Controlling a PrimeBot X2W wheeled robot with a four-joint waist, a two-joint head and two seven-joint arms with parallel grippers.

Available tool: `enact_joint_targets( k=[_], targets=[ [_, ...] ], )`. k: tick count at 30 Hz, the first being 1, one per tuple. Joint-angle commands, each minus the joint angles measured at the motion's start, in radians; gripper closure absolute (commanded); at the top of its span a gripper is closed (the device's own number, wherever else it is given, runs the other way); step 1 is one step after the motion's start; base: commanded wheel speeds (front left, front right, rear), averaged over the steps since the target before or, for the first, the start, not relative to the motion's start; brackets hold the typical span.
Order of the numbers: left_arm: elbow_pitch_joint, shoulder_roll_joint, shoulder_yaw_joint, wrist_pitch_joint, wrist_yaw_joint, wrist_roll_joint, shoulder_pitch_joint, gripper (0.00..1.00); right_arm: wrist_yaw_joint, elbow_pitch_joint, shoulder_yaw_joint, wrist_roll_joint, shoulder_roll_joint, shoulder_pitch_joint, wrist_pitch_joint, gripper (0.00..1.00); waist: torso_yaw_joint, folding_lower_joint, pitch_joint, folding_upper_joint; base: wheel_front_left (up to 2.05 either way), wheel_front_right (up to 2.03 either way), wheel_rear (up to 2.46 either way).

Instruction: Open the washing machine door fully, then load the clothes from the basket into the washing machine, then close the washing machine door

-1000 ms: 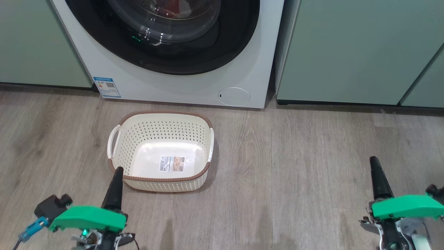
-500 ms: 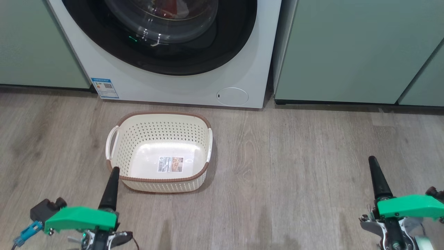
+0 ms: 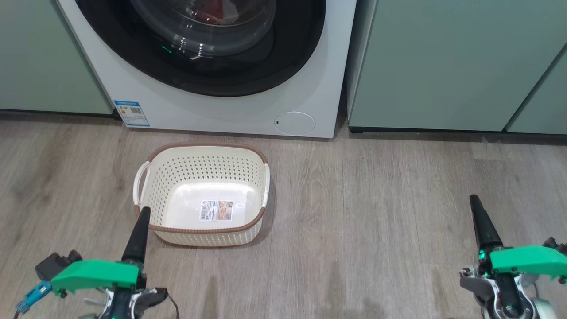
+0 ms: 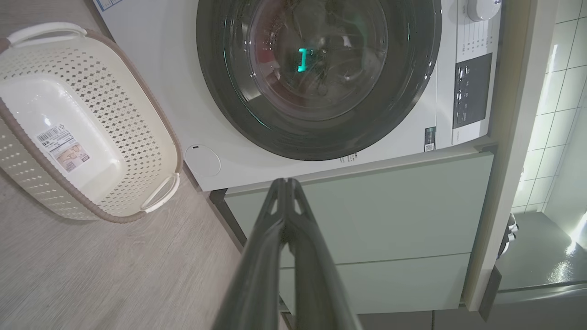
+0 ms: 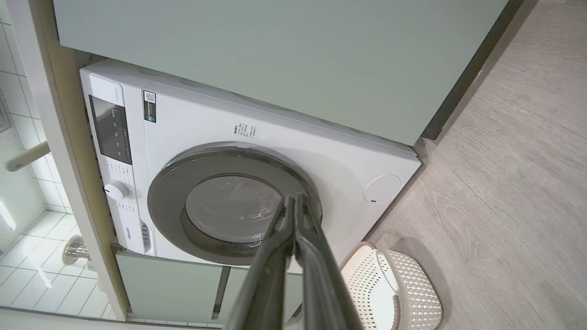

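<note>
The white washing machine (image 3: 221, 110) stands at the top of the head view. Its black-rimmed glass door (image 3: 283, 57) lies closed against its front. Red clothes (image 3: 215, 8) show behind the glass. On the floor before it sits the cream basket (image 3: 206, 146) with only a sticker on its bottom. My left gripper (image 3: 144, 212) is shut and holds nothing, its tip over the basket's near left corner. My right gripper (image 3: 474, 199) is shut over bare floor, far right of the basket. In the wrist views, the left gripper (image 4: 286, 183) points at the edge between the machine and a green cabinet, and the right gripper (image 5: 293, 199) points at the door (image 4: 321, 137) (image 5: 169, 197).
Pale green cabinets (image 3: 443, 66) flank the machine on both sides. Grey wood-look floor (image 3: 376, 221) spreads around the basket. A small round white flap (image 3: 294, 123) sits low on the machine's front. A tiled room (image 5: 27, 256) lies beyond the cabinet end.
The head camera has shifted slightly, so the scene slid a little left. Both grippers stay shut and low; the left one drifted slightly left in view.
</note>
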State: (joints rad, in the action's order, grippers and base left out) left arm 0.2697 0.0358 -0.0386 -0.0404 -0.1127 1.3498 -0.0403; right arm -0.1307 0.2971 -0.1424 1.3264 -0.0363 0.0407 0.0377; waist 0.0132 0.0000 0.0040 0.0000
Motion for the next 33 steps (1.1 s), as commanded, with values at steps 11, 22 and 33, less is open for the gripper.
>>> enact_joint_targets(
  k=[11, 22, 33],
  targets=[
    [-0.027, 0.013, -0.054, -0.035, -0.013, 0.127, -0.059, 1.0, 0.0, -0.046, 0.025, 0.139, -0.013, 0.062, 0.038, 1.0, -0.006, 0.0, 0.0, 0.0, 0.0, 0.0, 0.0],
    [-0.024, 0.014, -0.074, -0.071, -0.018, 0.252, -0.067, 1.0, 0.0, -0.052, 0.028, 0.275, -0.014, 0.067, 0.074, 1.0, -0.013, 0.0, -0.001, 0.0, 0.0, 0.0, 0.0],
    [-0.024, 0.014, -0.075, -0.073, -0.018, 0.259, -0.068, 1.0, 0.0, -0.052, 0.029, 0.282, -0.014, 0.067, 0.076, 1.0, -0.013, 0.0, -0.001, 0.0, 0.0, 0.0, 0.0]
  ],
)
